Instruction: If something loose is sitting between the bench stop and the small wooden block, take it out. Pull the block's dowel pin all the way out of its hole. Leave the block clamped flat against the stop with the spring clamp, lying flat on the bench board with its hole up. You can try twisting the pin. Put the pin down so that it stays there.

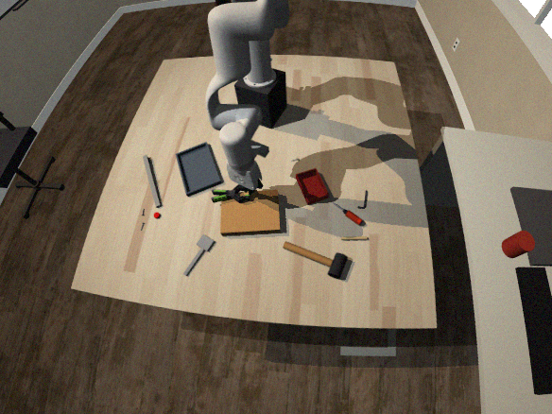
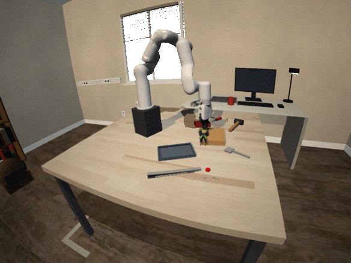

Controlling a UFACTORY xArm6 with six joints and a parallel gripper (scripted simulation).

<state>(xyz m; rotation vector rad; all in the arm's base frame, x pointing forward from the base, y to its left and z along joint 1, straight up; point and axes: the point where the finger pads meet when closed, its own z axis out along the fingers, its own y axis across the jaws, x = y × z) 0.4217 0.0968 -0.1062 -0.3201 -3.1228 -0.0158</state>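
Observation:
The tan bench board (image 1: pixel 250 213) lies mid-table; it also shows in the exterior view (image 2: pixel 216 136). A spring clamp with green handles (image 1: pixel 229 194) sits at the board's back left corner, handles pointing away from the board; it shows in the exterior view too (image 2: pixel 203 134). My gripper (image 1: pixel 246 185) points straight down onto the clamp's jaw end and is just above the clamp (image 2: pixel 204 122). The small block, its hole and the stop are hidden under my gripper and the clamp. A thin pale wooden stick (image 1: pixel 354 238), perhaps the pin, lies flat right of the board.
A grey tray (image 1: pixel 198 168) lies left of the clamp, a red tray (image 1: pixel 312 185) right of the board. A mallet (image 1: pixel 319 259), screwdriver (image 1: pixel 350 215), hex key (image 1: pixel 364 199), scraper (image 1: pixel 200 252), metal bar (image 1: pixel 152 181) and red button (image 1: pixel 157 215) lie around.

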